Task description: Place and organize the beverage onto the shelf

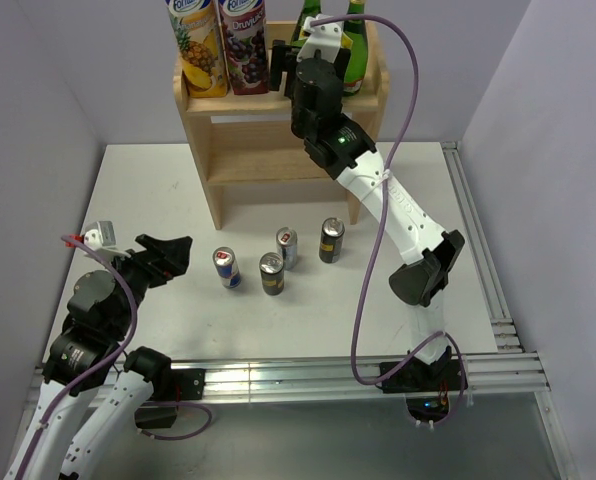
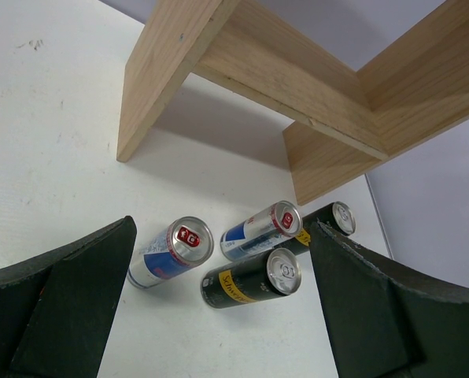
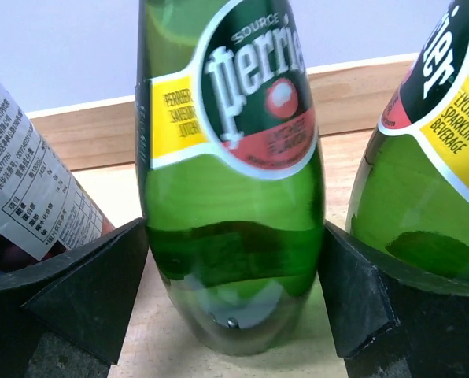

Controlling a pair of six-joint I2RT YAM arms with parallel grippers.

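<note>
The light-wood shelf [image 1: 203,110] stands at the back of the table. On its top board are two juice cartons [image 1: 200,45] [image 1: 244,45] and two green Perrier bottles [image 1: 306,15] [image 1: 354,60]. My right gripper [image 1: 300,48] is at the top board. In the right wrist view its open pads [image 3: 101,276] are on both sides of one upright bottle [image 3: 230,220], which rests on the board [image 3: 148,331]. Several cans stand on the table: two blue-silver [image 1: 227,267] [image 1: 287,247] and two black [image 1: 271,273] [image 1: 331,240]. My left gripper [image 1: 168,255] is open, left of the cans, empty.
The second bottle [image 3: 423,197] is close on the right of the one between the pads, and a carton [image 3: 30,189] on its left. The shelf's lower tier [image 1: 278,160] holds nothing. Purple walls close in at the back and sides. A metal rail [image 1: 478,260] runs along the table's right edge.
</note>
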